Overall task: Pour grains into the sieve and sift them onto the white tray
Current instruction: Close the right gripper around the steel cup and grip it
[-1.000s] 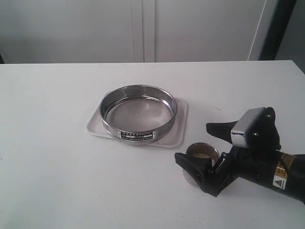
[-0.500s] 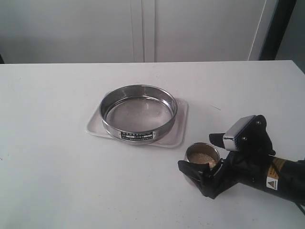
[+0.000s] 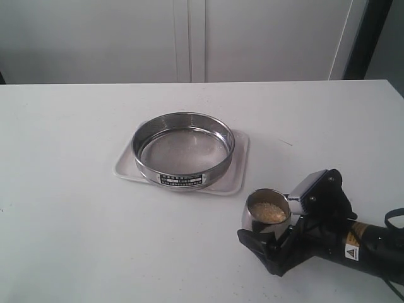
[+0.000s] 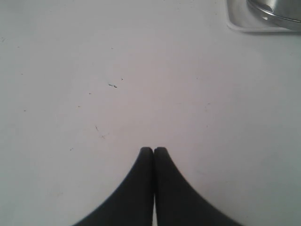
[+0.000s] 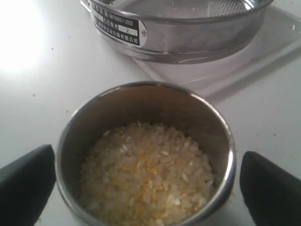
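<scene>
Right gripper (image 5: 148, 186) spread wide around the steel cup (image 3: 255, 222), near the sieve (image 3: 183, 170).
The grains (image 3: 268, 211) fill the cup, which the fingers (image 5: 26, 181) seemingly don't touch; the sieve sits on the white tray (image 3: 238, 180); left gripper (image 4: 154, 151) pressed together.

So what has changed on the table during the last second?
The right end effector came down to the level of the steel cup. Its jaws stand open on either side, not gripping it. The grains in the cup now show fully. The cup, the sieve and the white tray stayed put.
</scene>
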Motion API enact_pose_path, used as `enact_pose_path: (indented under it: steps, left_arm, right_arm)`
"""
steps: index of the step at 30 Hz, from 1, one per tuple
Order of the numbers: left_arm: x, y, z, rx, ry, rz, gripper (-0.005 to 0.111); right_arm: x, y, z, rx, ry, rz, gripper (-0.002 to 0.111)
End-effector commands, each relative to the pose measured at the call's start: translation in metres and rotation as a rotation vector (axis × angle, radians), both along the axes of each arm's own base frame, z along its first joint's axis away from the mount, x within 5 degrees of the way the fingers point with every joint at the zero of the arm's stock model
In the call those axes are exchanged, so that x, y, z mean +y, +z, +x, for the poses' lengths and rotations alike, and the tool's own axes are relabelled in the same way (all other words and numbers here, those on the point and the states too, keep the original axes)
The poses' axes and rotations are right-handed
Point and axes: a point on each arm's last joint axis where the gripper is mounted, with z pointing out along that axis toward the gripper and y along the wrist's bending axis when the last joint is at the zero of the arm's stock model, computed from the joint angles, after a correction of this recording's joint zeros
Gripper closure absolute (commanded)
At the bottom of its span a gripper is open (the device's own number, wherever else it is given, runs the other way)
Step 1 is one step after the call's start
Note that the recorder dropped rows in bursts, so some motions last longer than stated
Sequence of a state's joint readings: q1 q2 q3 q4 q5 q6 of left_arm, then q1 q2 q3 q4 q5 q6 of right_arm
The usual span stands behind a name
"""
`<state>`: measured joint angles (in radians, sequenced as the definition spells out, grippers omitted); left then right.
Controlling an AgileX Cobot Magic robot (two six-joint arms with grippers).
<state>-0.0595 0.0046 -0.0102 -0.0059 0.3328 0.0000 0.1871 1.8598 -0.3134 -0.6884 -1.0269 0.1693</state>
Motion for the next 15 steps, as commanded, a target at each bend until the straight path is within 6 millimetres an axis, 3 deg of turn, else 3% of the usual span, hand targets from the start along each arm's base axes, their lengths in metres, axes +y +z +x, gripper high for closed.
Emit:
enact_pose_path:
  steps: [1, 8, 14, 15]
  left_arm:
    - [-0.001, -0.003, 0.000, 0.009, -0.001, -0.011, 0.107]
    - [-0.001, -0.003, 0.000, 0.009, -0.001, -0.011, 0.107]
    - [-0.001, -0.003, 0.000, 0.009, -0.001, -0.011, 0.107]
    - [-0.001, -0.003, 0.000, 0.009, -0.001, -0.011, 0.107]
  right_arm:
    - [0.002, -0.002, 0.007, -0.026, -0.001, 0.004, 0.010]
    - [0.003, -0.010, 0.013, -0.016, 0.003, -0.002, 0.010]
    - [0.003, -0.011, 0.013, -0.013, 0.001, -0.010, 0.028]
    - [0.002, -0.012, 0.013, -0.002, 0.002, -0.025, 0.039]
